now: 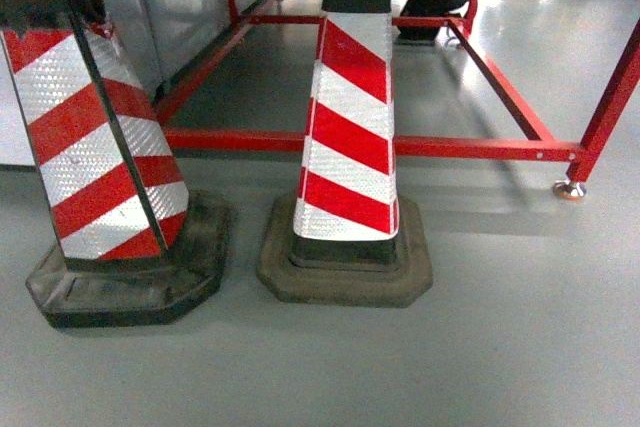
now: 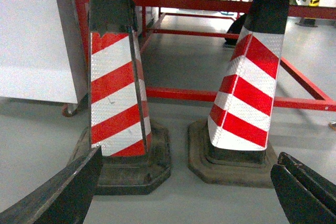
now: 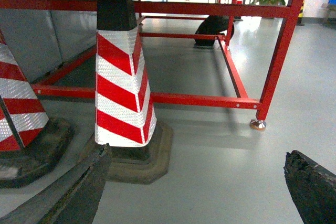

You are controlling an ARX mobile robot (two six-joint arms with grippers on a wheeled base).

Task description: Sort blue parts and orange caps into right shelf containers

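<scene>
No blue parts, orange caps or right shelf containers show in any view. In the left wrist view my left gripper (image 2: 187,163) is open, its two dark fingers far apart over bare grey floor just in front of two cone bases. My right gripper (image 3: 197,156) is open too, low over the floor, with its left finger (image 3: 79,190) close beside a cone's base. Nothing is between either pair of fingers. Neither gripper appears in the head view.
Two red-and-white striped cones (image 1: 100,162) (image 1: 347,137) on black bases stand close in front. Behind them a red metal frame (image 1: 470,147) runs low across the floor, with a foot (image 1: 570,188) at the right. A white panel (image 2: 37,35) stands to the left.
</scene>
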